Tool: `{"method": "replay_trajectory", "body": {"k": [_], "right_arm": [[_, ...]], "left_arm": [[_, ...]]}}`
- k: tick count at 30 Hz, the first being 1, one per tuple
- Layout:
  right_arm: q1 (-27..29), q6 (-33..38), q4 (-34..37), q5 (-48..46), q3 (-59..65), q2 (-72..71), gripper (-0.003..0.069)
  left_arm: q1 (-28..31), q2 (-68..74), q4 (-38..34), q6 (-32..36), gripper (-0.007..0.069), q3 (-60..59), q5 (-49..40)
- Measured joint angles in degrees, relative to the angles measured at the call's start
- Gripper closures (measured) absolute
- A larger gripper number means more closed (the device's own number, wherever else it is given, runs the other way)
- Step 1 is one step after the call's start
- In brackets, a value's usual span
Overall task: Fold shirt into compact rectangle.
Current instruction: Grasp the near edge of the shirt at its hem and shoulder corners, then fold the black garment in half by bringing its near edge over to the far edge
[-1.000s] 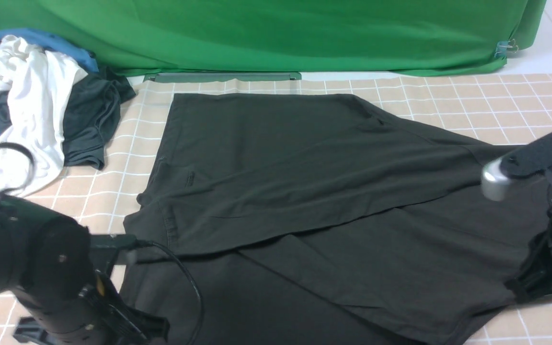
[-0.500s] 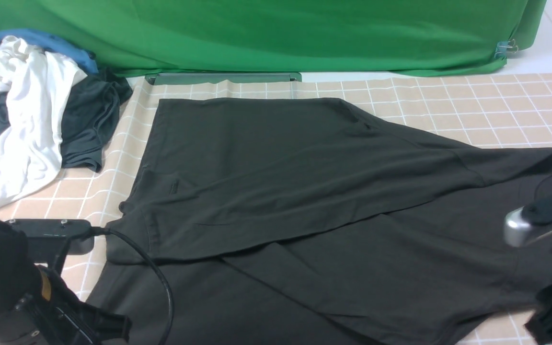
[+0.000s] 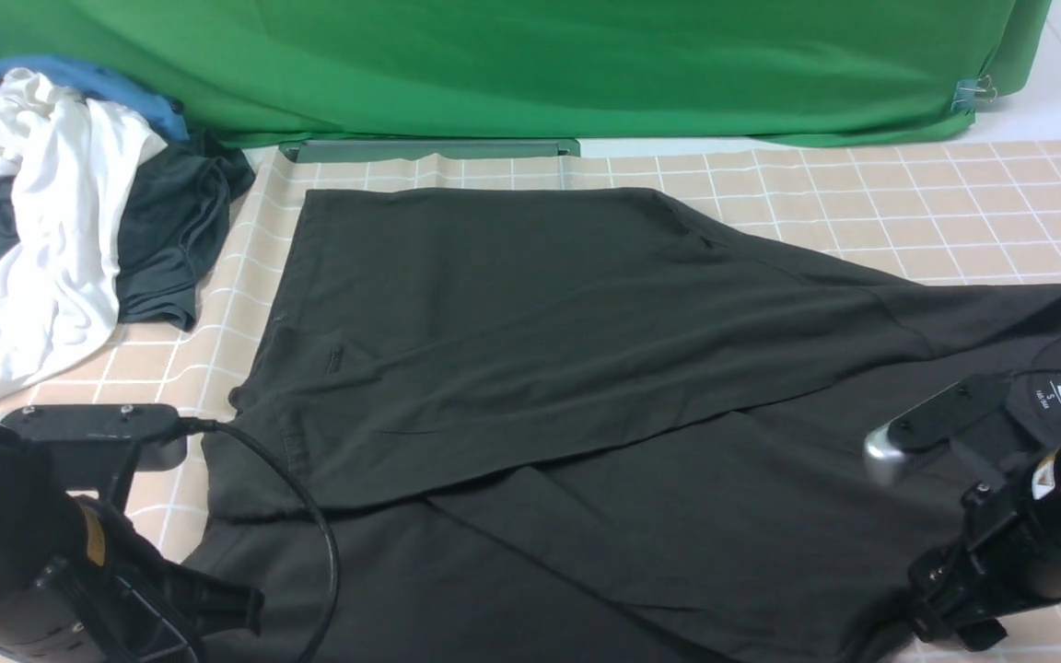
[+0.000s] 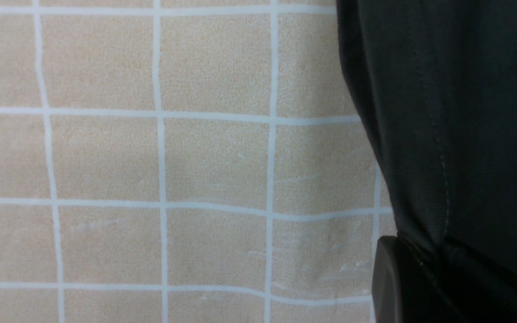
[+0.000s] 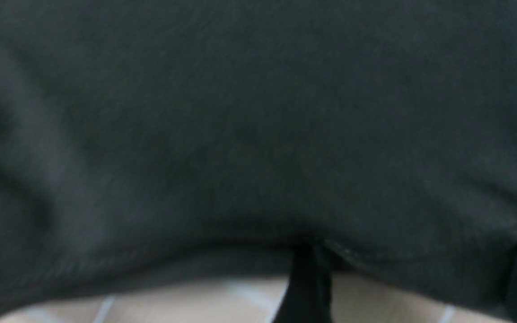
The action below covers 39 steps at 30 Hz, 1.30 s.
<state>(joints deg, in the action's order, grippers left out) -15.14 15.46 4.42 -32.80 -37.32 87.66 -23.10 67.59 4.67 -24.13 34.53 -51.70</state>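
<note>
Shirt (image 3: 530, 368) half-folded on tabletop (image 3: 862, 184), between the hands | right hand (image 5: 415, 287) now starts to close, spread wide at near edge | left hand (image 4: 433, 273) clenched on opposite edge | fold laid, regrasp likely next

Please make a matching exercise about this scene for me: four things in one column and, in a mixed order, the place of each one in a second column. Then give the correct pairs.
Things
1. shirt
2. white garment
3. green cloth
4. neck label

Places
A. crumpled at the far left
B. hanging behind the table
C. spread across the middle of the table
D. at the shirt's right end

Pairs: 1-C, 2-A, 3-B, 4-D
</note>
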Motion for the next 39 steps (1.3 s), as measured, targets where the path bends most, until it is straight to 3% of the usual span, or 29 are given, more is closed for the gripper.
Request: {"method": "replay_trajectory", "body": {"k": [3,6,8,12,16,23,27,39], "right_arm": [[0.1,0.0,-1.5,1.1,-0.1,0.8,0.0251],[0.5,0.8,-2.7,1.1,-1.4,1.3,0.0512],[0.5,1.0,-2.6,-0.4,-2.7,1.5,0.0582],[0.5,1.1,-3.7,-5.6,-7.9,0.1,0.0593],[0.5,-0.7,-7.0,-9.3,-13.6,-1.5,0.0593],[0.6,-1.4,-8.7,-9.0,-22.2,0.4,0.0595],[2.8,-1.7,-8.6,-8.7,-30.1,7.2,0.0595],[7.4,-2.4,-8.5,-8.5,-49.7,23.8,0.0598]], "left_arm": [[0.0,0.0,-0.9,0.0,0.0591,0.0,1.7],[0.0,0.0,-1.2,0.0,0.0591,1.4,2.4],[0.0,0.0,-1.2,-0.4,0.0591,3.1,2.4],[0.9,0.1,0.4,-2.6,0.0591,8.8,2.3],[6.2,0.9,0.3,-2.3,0.0591,14.3,2.2],[17.0,11.5,-7.5,7.8,0.0591,24.6,6.5],[21.4,21.8,-10.3,10.0,0.0591,32.6,7.6],[24.1,42.4,-14.5,12.7,0.0593,56.5,7.5]]}}
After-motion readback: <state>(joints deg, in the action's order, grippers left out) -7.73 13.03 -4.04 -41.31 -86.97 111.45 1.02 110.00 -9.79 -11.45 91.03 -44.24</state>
